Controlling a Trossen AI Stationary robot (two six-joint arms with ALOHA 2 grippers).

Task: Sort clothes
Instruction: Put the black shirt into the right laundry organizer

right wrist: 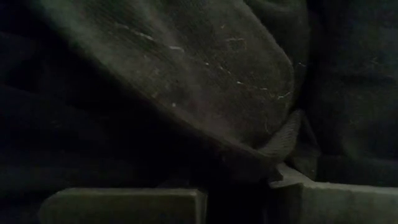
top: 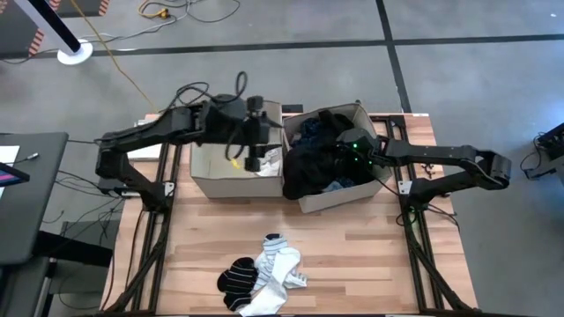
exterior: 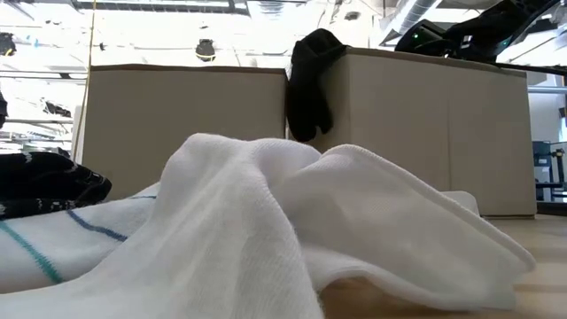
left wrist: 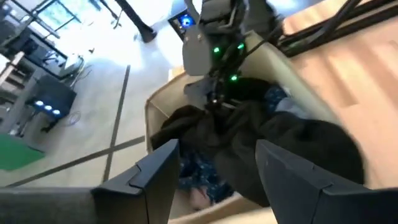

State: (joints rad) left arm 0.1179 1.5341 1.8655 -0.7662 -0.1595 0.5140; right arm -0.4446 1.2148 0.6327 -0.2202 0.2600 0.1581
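Two beige bins stand side by side at the table's far middle. The left bin (top: pixel 211 167) holds a little white cloth. The right bin (top: pixel 352 189) is heaped with dark clothes (top: pixel 313 163); one black piece (exterior: pixel 310 80) hangs over its rim. My left gripper (top: pixel 256 148) hovers open above the left bin with nothing between its fingers (left wrist: pixel 155 177). My right gripper (top: pixel 342 157) is sunk into the dark heap, slightly open at black cloth (right wrist: pixel 205 81). White and striped socks (top: pixel 264 273) lie in a pile near the table's front edge. My right gripper has a ribbed fold of black cloth (right wrist: pixel 280 152) just beyond its two fingertips (right wrist: pixel 124 205), inside the right bin. It comes slanting down from the table's right side. The cloth fills the wrist view, so which garment or how many layers does not show.
The sock pile (exterior: pixel 266 221) includes a black striped sock (exterior: pixel 44 182) at its left. Bare wood (top: pixel 379 264) lies to the right of the pile and between it and the bins. Cables and floor surround the table.
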